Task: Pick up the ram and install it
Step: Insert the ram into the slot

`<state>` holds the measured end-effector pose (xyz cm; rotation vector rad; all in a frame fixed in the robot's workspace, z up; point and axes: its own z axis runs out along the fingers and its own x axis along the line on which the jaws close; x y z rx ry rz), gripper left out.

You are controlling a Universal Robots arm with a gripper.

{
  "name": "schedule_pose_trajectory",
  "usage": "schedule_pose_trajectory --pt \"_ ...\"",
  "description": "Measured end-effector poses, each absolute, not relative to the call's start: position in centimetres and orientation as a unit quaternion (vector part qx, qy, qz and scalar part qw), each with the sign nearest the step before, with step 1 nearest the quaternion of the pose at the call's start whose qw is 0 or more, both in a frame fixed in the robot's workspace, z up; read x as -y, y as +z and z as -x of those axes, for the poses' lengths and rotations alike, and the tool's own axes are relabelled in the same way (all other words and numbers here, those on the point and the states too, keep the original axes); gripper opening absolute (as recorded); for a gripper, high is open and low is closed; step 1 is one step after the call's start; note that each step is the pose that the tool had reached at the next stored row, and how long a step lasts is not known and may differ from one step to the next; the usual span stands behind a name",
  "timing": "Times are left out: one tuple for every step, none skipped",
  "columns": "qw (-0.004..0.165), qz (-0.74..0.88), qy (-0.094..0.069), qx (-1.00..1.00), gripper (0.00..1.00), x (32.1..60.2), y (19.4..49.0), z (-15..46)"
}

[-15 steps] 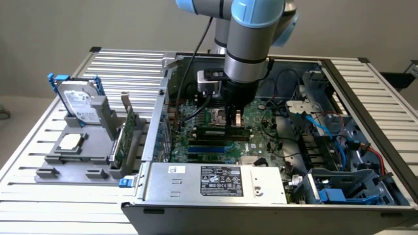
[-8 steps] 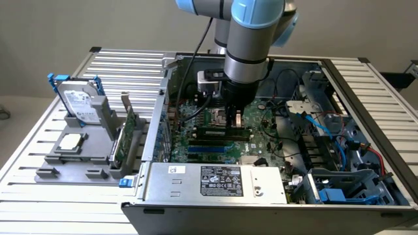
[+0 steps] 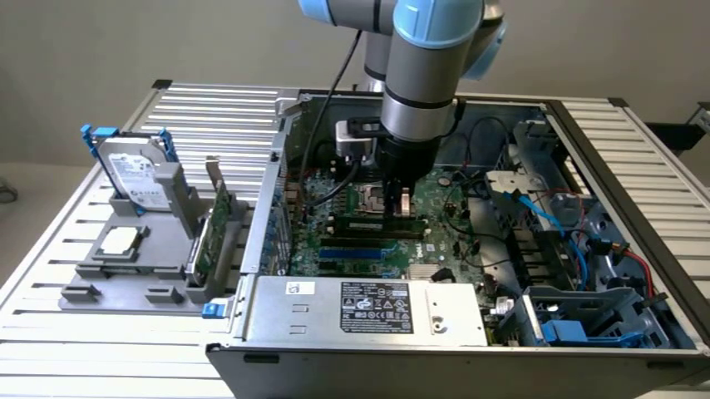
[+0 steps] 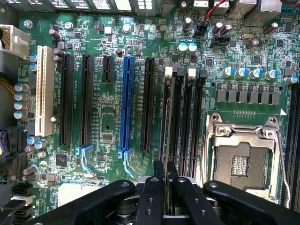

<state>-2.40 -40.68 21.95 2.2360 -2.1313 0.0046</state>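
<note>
Open computer case (image 3: 444, 366) is laid on the tabletop (image 3: 211, 108), so the motherboard (image 4: 108, 117) is reached from above. Pincer (image 4: 166, 171) is narrowed onto the ram (image 4: 167, 136), held edge-on along the memory slots (image 4: 194, 117) for insertion; seating cannot be told.

Thin green ram (image 3: 372, 222) (image 4: 167, 136) (edge-on from the wrist) upright along a memory slot (image 4: 168, 71) near the CPU socket (image 4: 241, 159)
</note>
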Motion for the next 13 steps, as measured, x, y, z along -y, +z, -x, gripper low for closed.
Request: schedule_pose_trajectory --pt "0.026 -0.724 0.002 0.69 0.14 40.68 21.95 2.4" --pt "0.026 -0.724 0.002 0.69 0.14 40.68 21.95 2.4" --pt "0.026 -0.724 0.002 0.689 0.14 40.68 21.96 2.4" --pt "0.027 -0.724 0.002 0.689 0.14 40.68 21.96 2.4" --pt "0.027 -0.724 0.002 0.689 0.14 40.68 21.96 2.4" --pt "0.027 -0.724 0.002 0.689 0.14 40.68 21.96 2.4" --pt "0.027 -0.725 0.002 0.689 0.14 40.68 21.96 2.4" --pt "0.027 -0.725 0.002 0.688 0.14 40.68 21.96 2.4" --pt "0.027 -0.725 0.002 0.688 0.14 40.68 21.96 2.4" --pt "0.027 -0.725 0.002 0.688 0.14 40.68 21.96 2.4" --pt "0.027 -0.725 0.002 0.688 0.14 40.68 21.96 2.41" --pt "0.027 -0.726 0.002 0.687 0.14 40.68 21.96 2.4" --pt "0.027 -0.726 0.002 0.687 0.14 40.68 21.96 2.4"
